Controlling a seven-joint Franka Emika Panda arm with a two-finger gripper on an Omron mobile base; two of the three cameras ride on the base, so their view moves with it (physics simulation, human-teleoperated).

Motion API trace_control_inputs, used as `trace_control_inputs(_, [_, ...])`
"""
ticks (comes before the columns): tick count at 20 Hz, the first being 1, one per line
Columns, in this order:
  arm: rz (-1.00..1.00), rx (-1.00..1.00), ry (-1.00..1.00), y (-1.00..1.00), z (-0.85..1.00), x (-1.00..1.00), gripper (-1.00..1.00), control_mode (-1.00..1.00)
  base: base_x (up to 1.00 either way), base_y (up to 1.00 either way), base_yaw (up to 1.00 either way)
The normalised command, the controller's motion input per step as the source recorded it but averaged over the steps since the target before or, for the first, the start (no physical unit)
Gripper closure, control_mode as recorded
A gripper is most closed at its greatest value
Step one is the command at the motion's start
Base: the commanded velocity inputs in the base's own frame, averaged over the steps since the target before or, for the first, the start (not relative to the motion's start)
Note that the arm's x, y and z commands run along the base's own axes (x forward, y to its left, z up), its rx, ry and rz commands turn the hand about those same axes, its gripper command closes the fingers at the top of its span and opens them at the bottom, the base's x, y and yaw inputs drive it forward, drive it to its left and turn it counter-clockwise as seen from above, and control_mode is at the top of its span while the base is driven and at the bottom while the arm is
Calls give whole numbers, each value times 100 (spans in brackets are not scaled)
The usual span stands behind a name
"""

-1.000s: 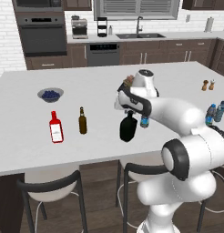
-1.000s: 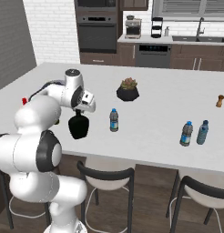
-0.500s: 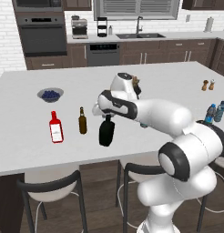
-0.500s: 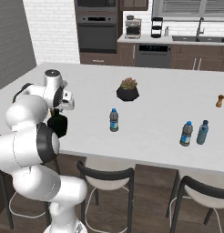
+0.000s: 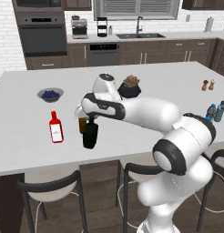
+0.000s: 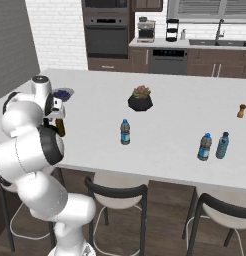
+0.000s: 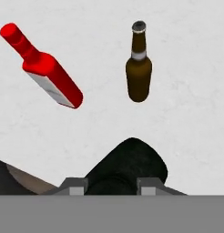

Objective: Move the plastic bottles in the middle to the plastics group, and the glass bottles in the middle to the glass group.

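White counter, hand gripping black bottle

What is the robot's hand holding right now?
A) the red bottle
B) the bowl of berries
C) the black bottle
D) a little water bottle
C: the gripper is closed around the neck of the black bottle, which hangs beside the brown bottle and the red bottle, both standing free on the counter.
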Motion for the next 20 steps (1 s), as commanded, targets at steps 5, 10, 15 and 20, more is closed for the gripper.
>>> trace_control_inputs(5, [0, 0, 0, 24, 0, 0, 100, -100, 0, 0, 0])
trace_control_inputs(10, [-2, 0, 0, 8, 0, 9, 100, -100, 0, 0, 0])
trace_control_inputs(15, [-6, 0, 0, 9, 0, 23, 100, -100, 0, 0, 0])
trace_control_inputs(20, [-6, 0, 0, 17, 0, 18, 100, -100, 0, 0, 0])
